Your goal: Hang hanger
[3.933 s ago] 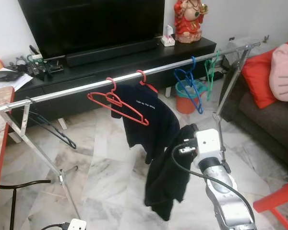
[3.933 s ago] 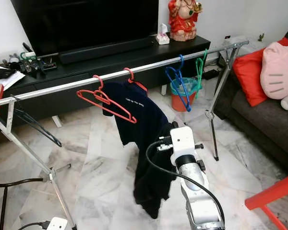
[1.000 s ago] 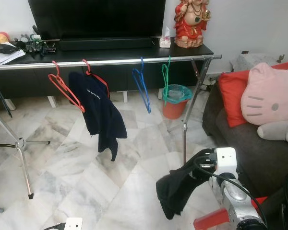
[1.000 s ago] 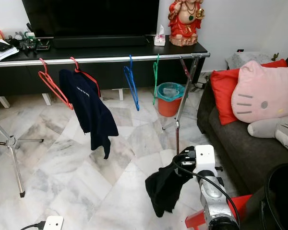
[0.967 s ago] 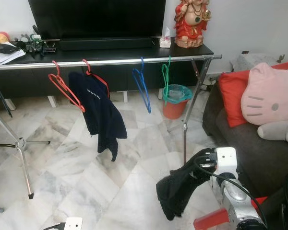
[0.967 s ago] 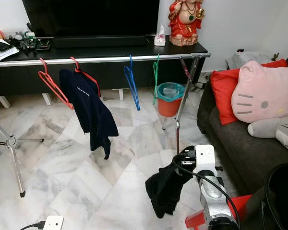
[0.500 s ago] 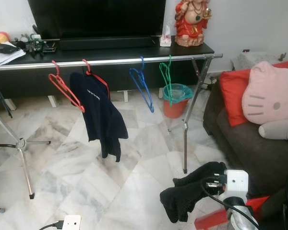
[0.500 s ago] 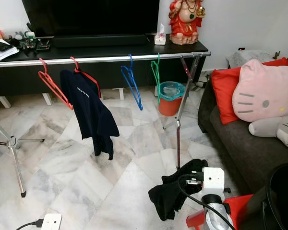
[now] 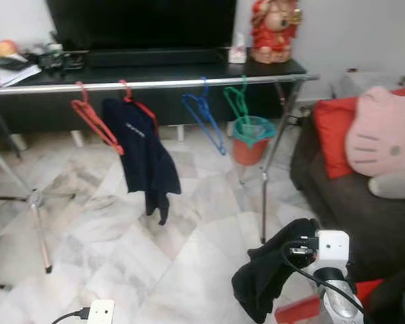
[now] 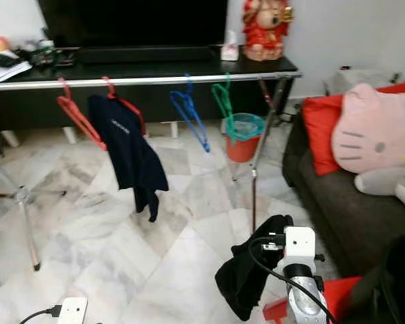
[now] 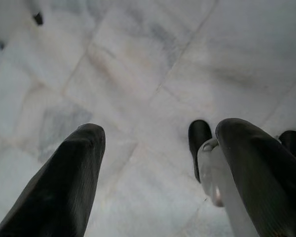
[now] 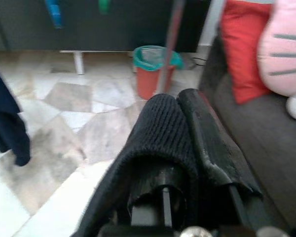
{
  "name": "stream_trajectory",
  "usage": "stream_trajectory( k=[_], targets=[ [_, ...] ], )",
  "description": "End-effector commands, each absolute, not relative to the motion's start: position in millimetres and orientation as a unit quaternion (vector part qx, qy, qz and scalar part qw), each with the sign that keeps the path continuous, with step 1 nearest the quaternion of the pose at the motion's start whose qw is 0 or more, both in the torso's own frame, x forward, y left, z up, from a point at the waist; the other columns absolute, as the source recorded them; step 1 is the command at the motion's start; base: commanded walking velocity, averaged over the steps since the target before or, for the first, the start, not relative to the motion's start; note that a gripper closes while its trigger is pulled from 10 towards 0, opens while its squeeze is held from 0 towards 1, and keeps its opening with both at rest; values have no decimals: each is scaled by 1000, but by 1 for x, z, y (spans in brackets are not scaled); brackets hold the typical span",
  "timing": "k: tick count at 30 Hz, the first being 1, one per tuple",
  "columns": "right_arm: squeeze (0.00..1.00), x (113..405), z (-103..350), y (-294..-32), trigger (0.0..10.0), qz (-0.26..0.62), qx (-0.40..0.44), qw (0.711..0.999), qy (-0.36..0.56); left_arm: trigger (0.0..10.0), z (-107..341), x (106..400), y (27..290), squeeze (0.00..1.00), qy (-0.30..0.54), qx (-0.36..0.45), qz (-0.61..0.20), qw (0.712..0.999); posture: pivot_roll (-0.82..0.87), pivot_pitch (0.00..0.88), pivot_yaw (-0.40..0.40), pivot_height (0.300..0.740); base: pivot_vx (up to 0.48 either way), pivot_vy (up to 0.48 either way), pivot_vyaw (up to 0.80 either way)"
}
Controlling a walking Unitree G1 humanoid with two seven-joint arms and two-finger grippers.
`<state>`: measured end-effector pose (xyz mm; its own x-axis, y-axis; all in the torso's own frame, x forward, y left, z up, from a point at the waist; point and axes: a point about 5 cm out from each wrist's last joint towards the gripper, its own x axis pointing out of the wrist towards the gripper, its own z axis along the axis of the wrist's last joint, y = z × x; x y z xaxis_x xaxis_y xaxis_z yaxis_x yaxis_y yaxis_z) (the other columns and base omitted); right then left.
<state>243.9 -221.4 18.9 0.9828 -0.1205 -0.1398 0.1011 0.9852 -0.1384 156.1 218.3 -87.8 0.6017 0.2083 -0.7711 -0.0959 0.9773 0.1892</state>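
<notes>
Sofa (image 10: 337, 175): right of rack, red cushion and pink plush on it.
Rail (image 9: 155, 84): red, blue, green hangers; navy shirt (image 9: 145, 155) on a red hanger (image 9: 136, 106).
Right gripper (image 12: 187, 106): closed on black garment (image 9: 266, 277), low near rack leg.
Left gripper (image 11: 158, 148): fingers apart, over marble floor.
Bin (image 9: 252, 140): behind rack.

I see polished marble floor (image 9: 121, 243), a shiny metal rail (image 9: 155, 83), smooth plastic hangers (image 9: 202, 118), and a matt, ribbed knit black garment (image 12: 160, 133) draped on my right hand (image 12: 187, 123).
</notes>
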Motion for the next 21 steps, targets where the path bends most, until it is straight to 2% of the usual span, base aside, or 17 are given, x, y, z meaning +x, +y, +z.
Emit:
stream_trajectory(
  k=[1, 17, 21],
  targets=[
    [0, 246, 20, -223, 10000, -56, -67, 993, 77, 10000, -89, 152, 220, 0, 443, 63, 92, 890, -89, 0, -26, 740, 0, 0, 0],
    [0, 248, 16, -225, 10000, -42, -78, 991, 96, 10000, -89, 152, 220, 0, 445, 65, 89, 889, -87, 0, -31, 740, 277, 0, 0],
    [0, 248, 15, -225, 10000, -41, -79, 991, 99, 10000, -90, 152, 219, 0, 445, 65, 89, 889, -86, 0, -34, 740, 317, 0, 709]
  ],
)
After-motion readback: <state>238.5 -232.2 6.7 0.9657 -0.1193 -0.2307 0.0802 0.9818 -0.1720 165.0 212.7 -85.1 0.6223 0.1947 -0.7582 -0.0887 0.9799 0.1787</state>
